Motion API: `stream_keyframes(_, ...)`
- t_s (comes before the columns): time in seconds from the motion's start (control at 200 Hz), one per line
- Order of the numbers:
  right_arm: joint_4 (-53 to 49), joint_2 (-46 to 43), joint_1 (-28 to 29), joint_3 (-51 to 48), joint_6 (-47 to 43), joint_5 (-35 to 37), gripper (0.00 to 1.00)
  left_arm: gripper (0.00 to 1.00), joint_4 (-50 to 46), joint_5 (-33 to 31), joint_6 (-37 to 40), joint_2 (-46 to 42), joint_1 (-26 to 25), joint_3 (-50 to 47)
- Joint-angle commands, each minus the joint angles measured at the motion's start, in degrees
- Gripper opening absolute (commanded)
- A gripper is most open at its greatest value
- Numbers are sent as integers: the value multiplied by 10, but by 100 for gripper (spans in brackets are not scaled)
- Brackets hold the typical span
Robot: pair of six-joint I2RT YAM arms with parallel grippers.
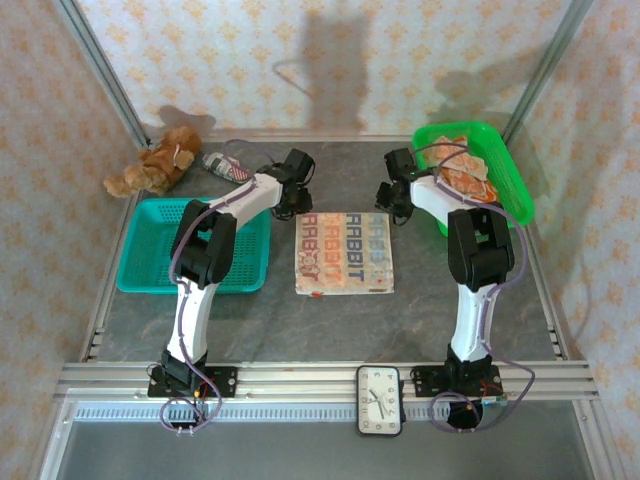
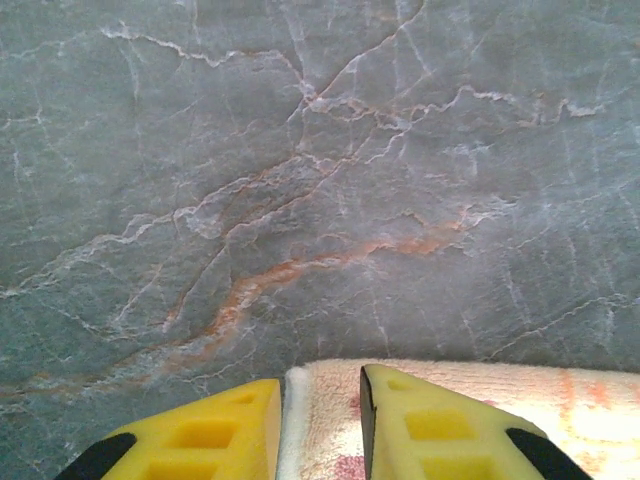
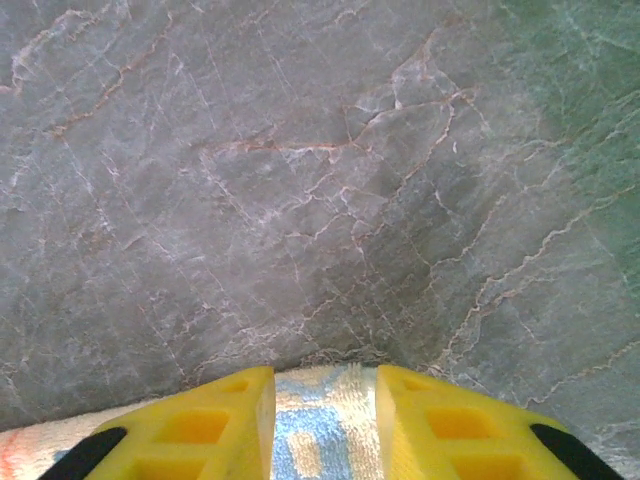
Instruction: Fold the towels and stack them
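Folded towel (image 1: 345,255) lies flat mid-worktop (image 1: 430,310), cream w/ rows of "RABBIT" lettering in orange and blue, roughly square, edges lined up. L fingers (image 1: 297,203) sit at its far-left corner, R fingers (image 1: 393,205) at its far-right corner, both arms reaching in from the near edge.

L wrist cam: L fingers (image 2: 375,390) are yellow and parted a little. The towel's (image 2: 320,430) cream terry edge w/ reddish print shows in the gap and under the tips. Cloth looks flat on the worktop, not pinched or lifted.

R wrist cam: same story. R fingers (image 3: 392,385) are slightly apart, towel (image 3: 325,425) edge w/ blue print btwn them, lying flat, no grip seen. Grey marbled worktop beyond.

More towels (image 1: 462,170), orange and cream, are piled in the green basket (image 1: 520,195) at far right, just behind the R arm.

Teal basket (image 1: 150,280) sits on the left, partly under the L arm. Brown teddy bear (image 1: 155,165) and small striped shoe (image 1: 225,168) lie at far left, well apart from the folded towel. A clock (image 1: 380,400) rests on the near rail btwn the arm bases.
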Motion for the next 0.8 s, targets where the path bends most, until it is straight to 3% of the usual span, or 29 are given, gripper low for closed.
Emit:
stream_keyframes(0.0,-19,22,-6,19,-7,10,33,29,-13,-4,12,19,3,24)
stream_keyframes(0.796,0,52,-3,-8,5,-29,30,28,-6,22,6,61,2,13)
